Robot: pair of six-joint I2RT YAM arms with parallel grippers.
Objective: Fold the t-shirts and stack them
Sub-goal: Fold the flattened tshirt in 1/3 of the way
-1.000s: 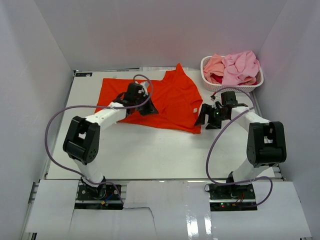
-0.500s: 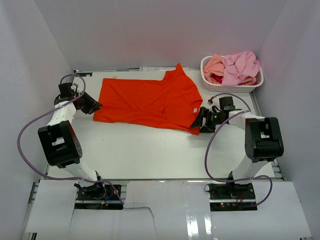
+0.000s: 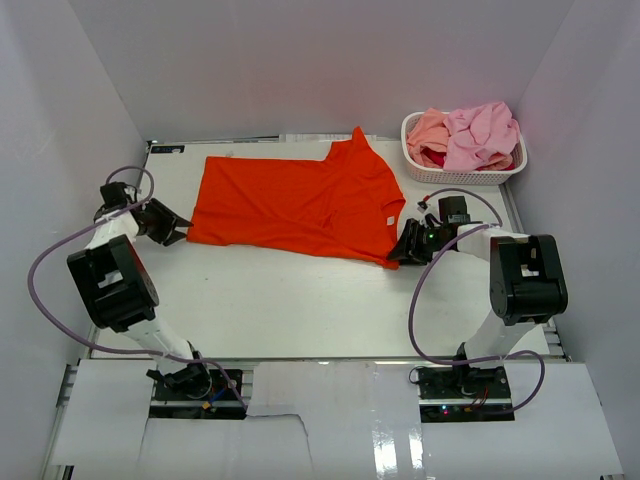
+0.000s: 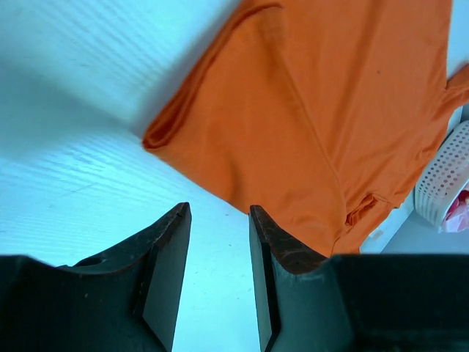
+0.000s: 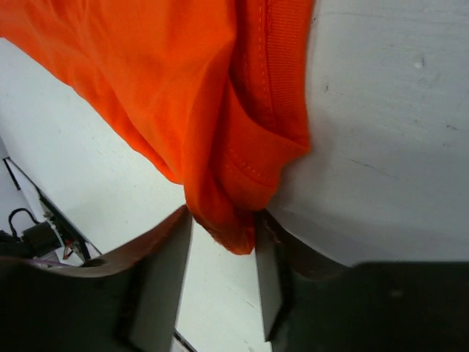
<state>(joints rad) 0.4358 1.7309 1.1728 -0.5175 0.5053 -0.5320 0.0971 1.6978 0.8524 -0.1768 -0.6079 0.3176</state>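
Note:
A bright orange-red t-shirt (image 3: 300, 205) lies spread flat on the white table (image 3: 300, 305), one sleeve pointing to the back. My left gripper (image 3: 173, 230) sits low just off the shirt's left edge. Its jaws (image 4: 218, 213) stand open over bare table, with the shirt's corner (image 4: 157, 136) a little ahead of them. My right gripper (image 3: 401, 249) is at the shirt's near right corner. In the right wrist view the bunched corner (image 5: 234, 213) hangs between the gripper's (image 5: 223, 220) fingers, touching the right one, with a gap at the left one.
A white perforated basket (image 3: 462, 176) stands at the back right, holding a light pink t-shirt (image 3: 480, 133) and a salmon one (image 3: 428, 130). It also shows in the left wrist view as the basket (image 4: 443, 183). White walls enclose the table on three sides.
My left arm swung off the shirt's middle to its left edge and its gripper opened. My right gripper stayed at the shirt's corner and its jaws narrowed.

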